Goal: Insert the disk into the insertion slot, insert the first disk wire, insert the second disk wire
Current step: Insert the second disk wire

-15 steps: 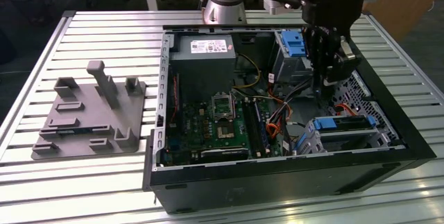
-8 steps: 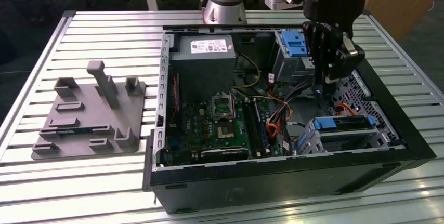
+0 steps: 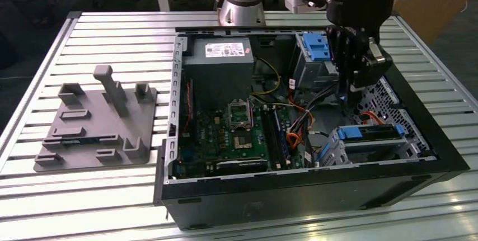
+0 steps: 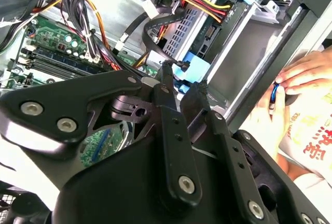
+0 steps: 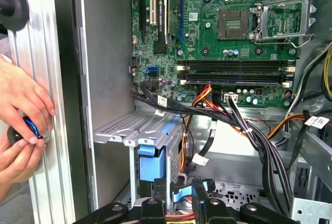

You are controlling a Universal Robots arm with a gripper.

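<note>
The blue plug of the second disk wire [image 4: 194,71] is pinched between the narrowly set fingers of the end effector [image 4: 184,77], just beside the insertion slot [image 5: 124,125], in which the disk [image 3: 371,131] is seated.

Disk [image 3: 371,132] in insertion slot [image 3: 370,150]; second disk wire [image 4: 192,71] in claw [image 5: 180,186], near slot.

1. The black gripper [image 3: 346,97] hangs in a tight gap beside the perforated silver drive cage [image 5: 124,125], jaws closed on the dark cable with a bright blue plug [image 4: 193,71].
2. A black, red and orange cable bundle [image 5: 249,130] crowds that gap.
3. The green motherboard [image 3: 232,135], farther toward the exterior view's left, lies open from above.
4. A person's hands [image 5: 23,97] occupy the slatted metal desk [image 3: 75,196] just outside the case wall.
</note>
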